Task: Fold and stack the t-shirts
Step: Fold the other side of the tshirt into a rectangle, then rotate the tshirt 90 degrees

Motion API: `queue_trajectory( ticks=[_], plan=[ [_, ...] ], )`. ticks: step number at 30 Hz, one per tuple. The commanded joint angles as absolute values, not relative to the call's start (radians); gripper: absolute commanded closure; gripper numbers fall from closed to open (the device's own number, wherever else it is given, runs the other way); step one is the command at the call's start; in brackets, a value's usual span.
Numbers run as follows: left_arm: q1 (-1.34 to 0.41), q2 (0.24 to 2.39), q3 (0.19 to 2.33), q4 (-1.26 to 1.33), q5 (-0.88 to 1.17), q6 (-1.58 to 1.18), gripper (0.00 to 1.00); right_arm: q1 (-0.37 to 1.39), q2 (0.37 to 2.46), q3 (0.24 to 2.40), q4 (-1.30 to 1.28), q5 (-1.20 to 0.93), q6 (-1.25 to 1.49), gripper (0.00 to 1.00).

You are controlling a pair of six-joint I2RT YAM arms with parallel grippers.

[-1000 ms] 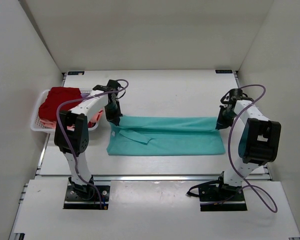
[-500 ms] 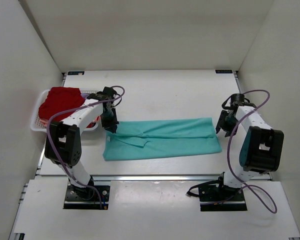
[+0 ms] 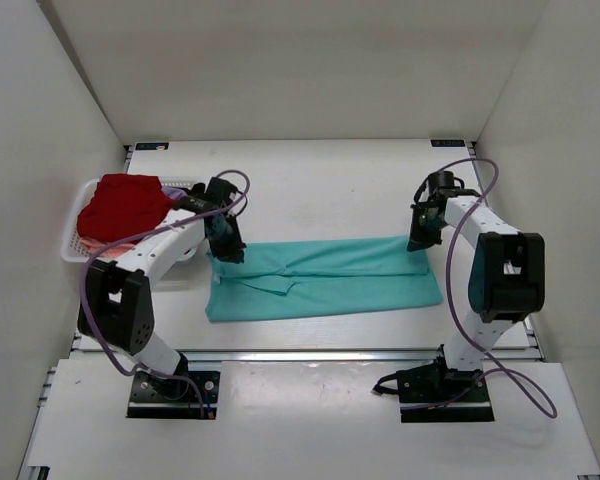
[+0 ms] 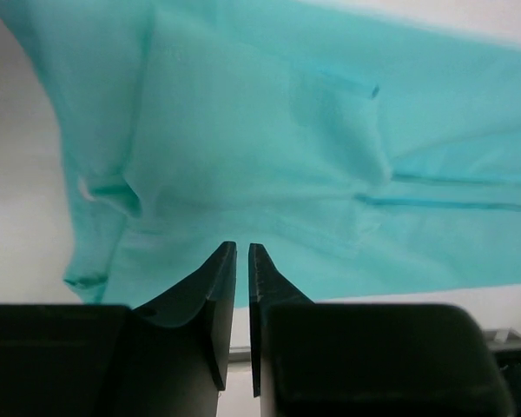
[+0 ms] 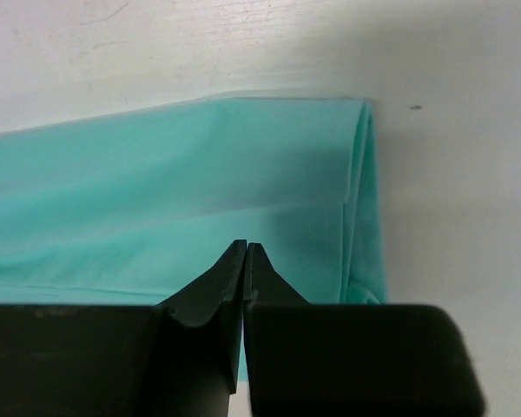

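The teal t-shirt [image 3: 325, 280] lies flat on the white worktop [image 3: 330, 190], folded into a long band that runs left to right between the two arms, nearer to their bases than to the back wall. Its left end is wider and shows layered flaps and seams. Its right end is a neat doubled edge. The left pincer [image 4: 240, 248] hangs over the band's far left corner. Its two dark fingers stand a narrow slit apart with nothing between them, and the wrist view shows the cloth spread out beneath the tips. The right pincer [image 5: 246, 246] is over the far right corner of the band, its fingertips pressed together and closed on nothing, with the folded right edge just beside them in the wrist view. At the left edge of the worktop, beside the left arm, sits a white mesh basket [image 3: 75, 255]. A dark red t-shirt [image 3: 120, 205] is heaped in it, rising above the rim, and a little salmon pink cloth [image 3: 87, 240] shows under the red at the near side. The basket and the teal band are apart, with the left arm's forearm reaching across the gap.
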State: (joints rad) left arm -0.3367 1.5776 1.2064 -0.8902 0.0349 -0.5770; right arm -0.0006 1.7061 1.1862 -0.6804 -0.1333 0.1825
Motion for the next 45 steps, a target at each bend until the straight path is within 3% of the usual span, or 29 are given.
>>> queue_trajectory(
  ticks=[1,5,9,17,22,28,34,39,41,45],
  plan=[
    [-0.405,1.534,1.082,-0.848,0.063,-0.672,0.78,-0.008,1.764,1.23,-0.626,-0.198,0.179,1.0],
    [-0.426,1.607,0.963,-0.773,0.042,-0.758,0.85,-0.002,1.834,1.244,-0.606,-0.187,0.167,1.0],
    [-0.434,1.786,1.07,-0.765,-0.052,-0.727,0.89,0.011,1.833,1.209,-0.621,-0.112,0.195,1.0],
    [-0.408,2.175,1.676,-0.854,-0.097,-0.676,0.9,0.101,1.642,0.961,-0.704,-0.031,0.415,1.0],
    [-0.396,2.425,2.063,-0.929,-0.038,-0.614,0.89,0.348,1.49,0.776,-0.669,-0.074,0.598,1.0],
    [-0.425,2.744,2.705,-1.094,-0.006,-0.511,0.9,0.685,1.434,0.557,-0.398,-0.155,0.905,1.0],
    [-0.402,2.663,2.462,-0.822,0.026,-0.522,0.89,0.841,1.508,0.535,-0.213,-0.141,1.052,1.0],
    [-0.327,2.792,2.64,-0.767,0.063,-0.609,0.9,0.819,1.609,0.615,-0.261,-0.111,1.043,1.0],
    [-0.305,2.772,2.588,-0.706,0.054,-0.639,0.91,0.809,1.615,0.643,-0.3,-0.077,1.055,1.0],
    [-0.259,2.763,2.585,-0.612,0.023,-0.672,0.92,0.825,1.533,0.669,-0.317,-0.005,1.031,0.9]
  ],
)
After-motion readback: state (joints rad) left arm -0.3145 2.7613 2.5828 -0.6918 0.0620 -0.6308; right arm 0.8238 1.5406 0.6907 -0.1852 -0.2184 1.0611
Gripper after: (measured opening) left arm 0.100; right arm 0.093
